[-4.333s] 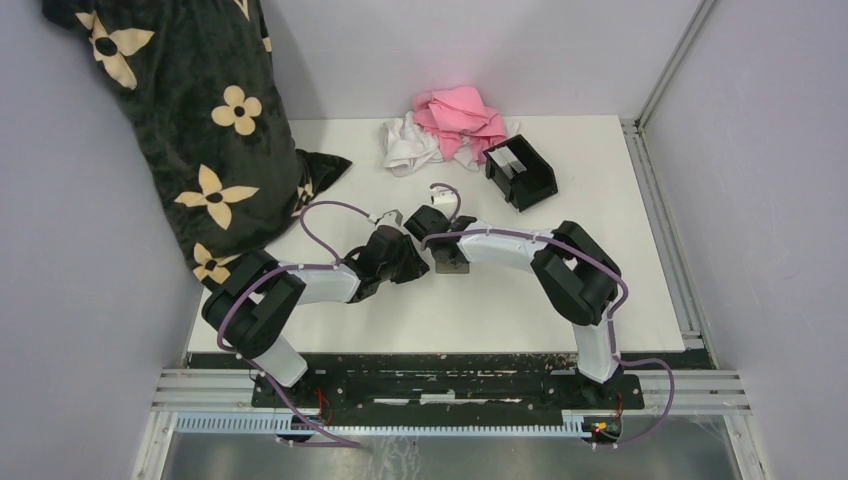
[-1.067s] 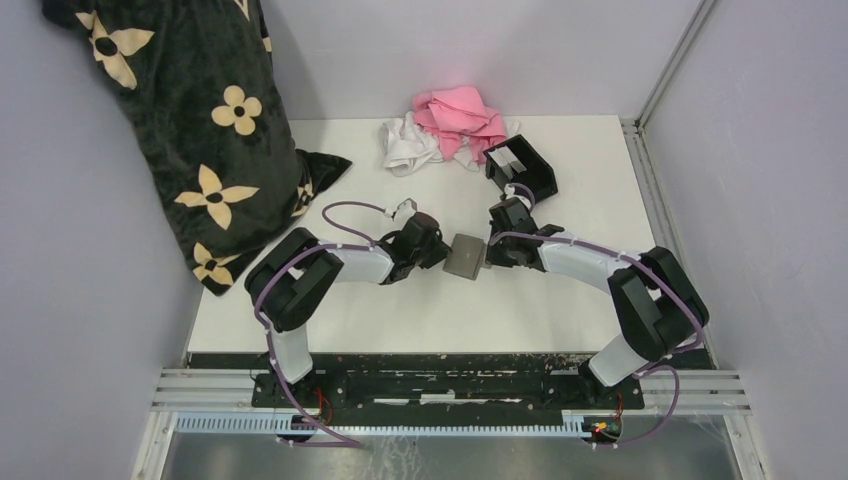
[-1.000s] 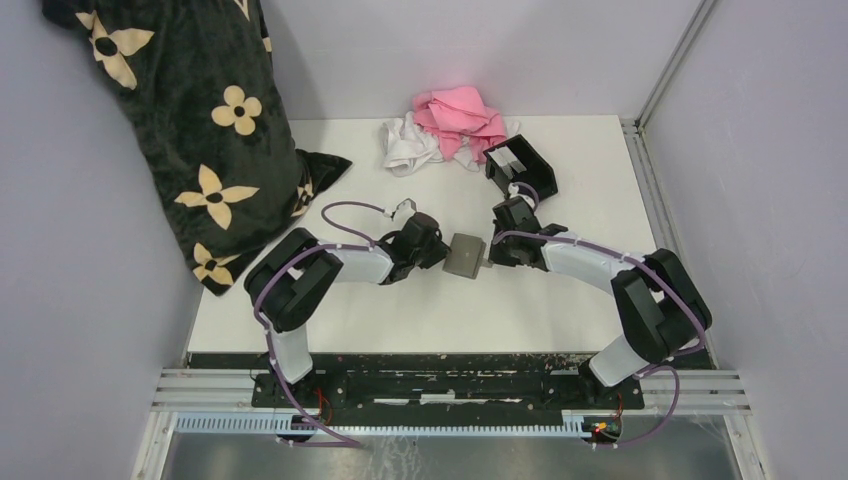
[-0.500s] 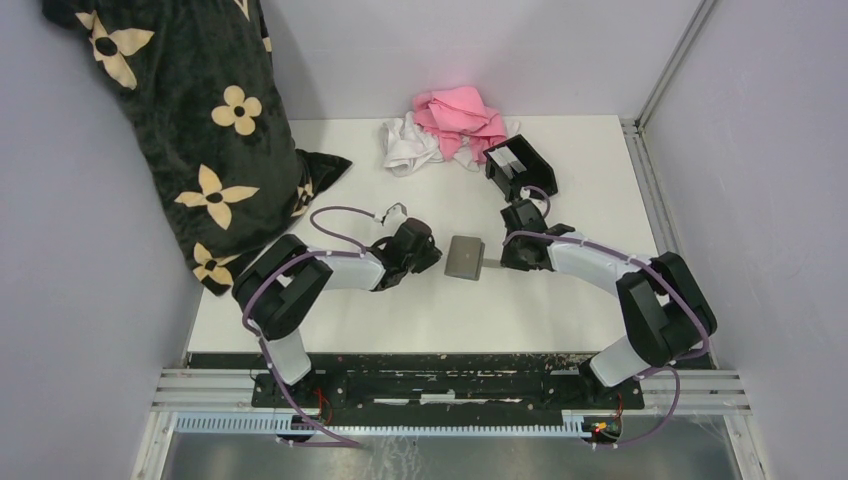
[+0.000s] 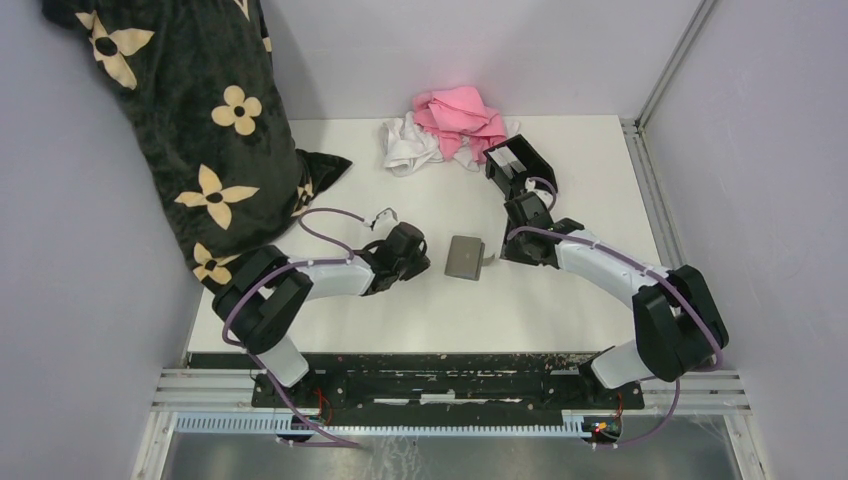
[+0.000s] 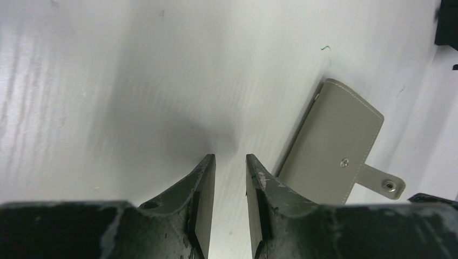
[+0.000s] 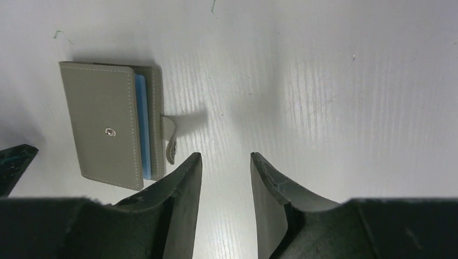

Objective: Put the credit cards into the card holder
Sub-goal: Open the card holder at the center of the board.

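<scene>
I'm watching the left gripper (image 6: 229, 162) hovering empty with fingers slightly apart, the right gripper (image 7: 224, 159) wider; the grey wallet (image 5: 464, 257) is lying folded between them, a blue card (image 7: 141, 127) peeking out, a black box (image 5: 520, 172) sitting farther back

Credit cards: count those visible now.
1: a light blue card tucked inside the folded grey wallet mid-table. Others may hide in the wallet or the black box.

Grey wallet (image 5: 465, 257), blue strip (image 7: 141, 127) between flaps. Black open box (image 5: 520, 172). Pink cloth (image 5: 458, 118), white cloth (image 5: 408, 145). Black blanket (image 5: 190, 110), cream flower pattern. White table (image 5: 400, 310).
</scene>
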